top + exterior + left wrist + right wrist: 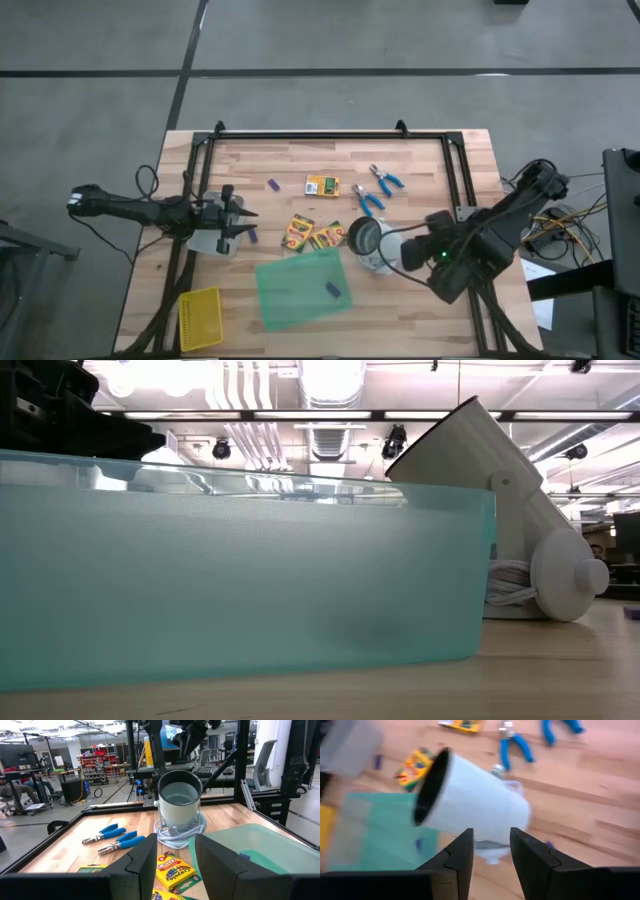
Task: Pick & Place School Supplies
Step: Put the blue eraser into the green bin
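The school supplies lie mid-table: three yellow-and-green crayon boxes (321, 185) (298, 231) (325, 236), two blue-handled tools (385, 178) (366, 200), and small purple pieces (272, 185) (253, 235). Another purple piece (334, 290) rests in the translucent green bin (300, 285). My left gripper (245, 215) hovers at the left edge, open and empty, pointing at a crayon box (172, 867) and the tools (112, 840). My right gripper (405, 255) is open just behind the base of a tilted white cup (475, 800); whether it touches the cup I cannot tell.
The white cup (365, 240) leans toward the left over a coil of white cable (175, 832). A yellow mesh basket (200, 318) sits at the front left corner. A pale translucent object (215, 240) lies under my left gripper. A black frame (330, 135) rims the table.
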